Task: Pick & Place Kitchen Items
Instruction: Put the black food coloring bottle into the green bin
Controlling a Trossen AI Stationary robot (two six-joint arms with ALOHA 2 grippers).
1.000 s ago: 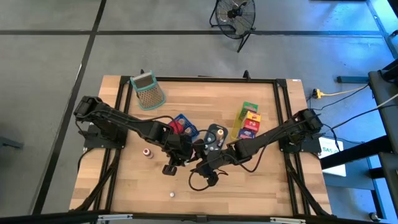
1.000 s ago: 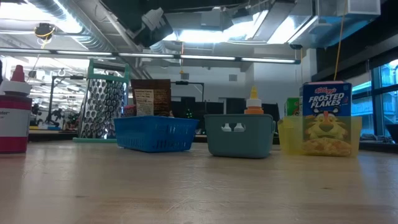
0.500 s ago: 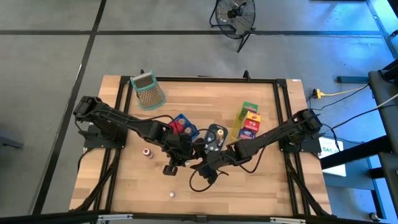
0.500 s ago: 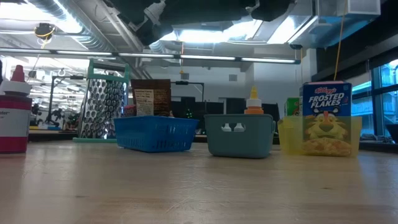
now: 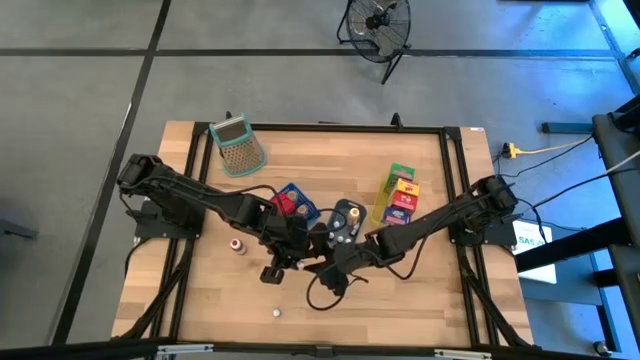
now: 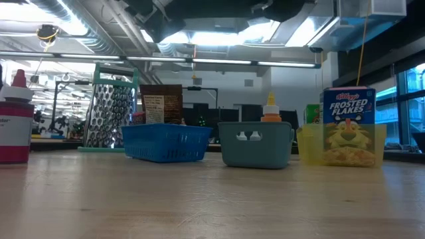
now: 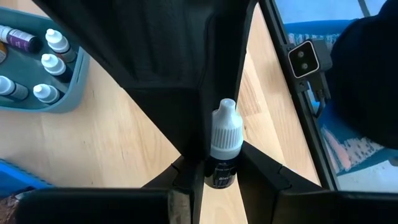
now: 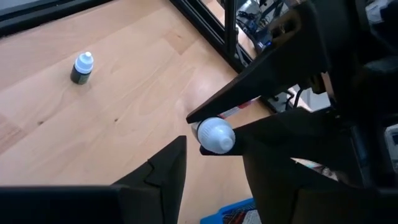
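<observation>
Both arms meet over the middle of the wooden counter (image 5: 200, 290), crowding that spot, while the front strip toward the near edge lies largely bare. The left pincer (image 7: 219, 163) is clenched on a small dropper bottle (image 7: 223, 144) with a white cap, held between its two dark fingers (image 7: 186, 134). The right pincer (image 8: 208, 146) faces it closely, its fingers standing to either side of the same bottle's white cap (image 8: 216, 135), apart and not pressing it as far as the right wrist view shows. A second small bottle (image 8: 82, 67) stands alone on bare wood, well apart from the arms. Behind the pincers, a blue basket (image 5: 297, 202), a teal tray (image 5: 347, 220) of little bottles and a yellow tray (image 5: 397, 196) of coloured boxes sit in a row across the middle. A metal grater (image 5: 238, 145) lies near the far left corner. A black frame rims the counter's sides and far edge. A Frosted Flakes box (image 6: 349, 126) shows in the low view. Beyond the counter the floor is grey, with a fan (image 5: 377, 22) standing on it.
</observation>
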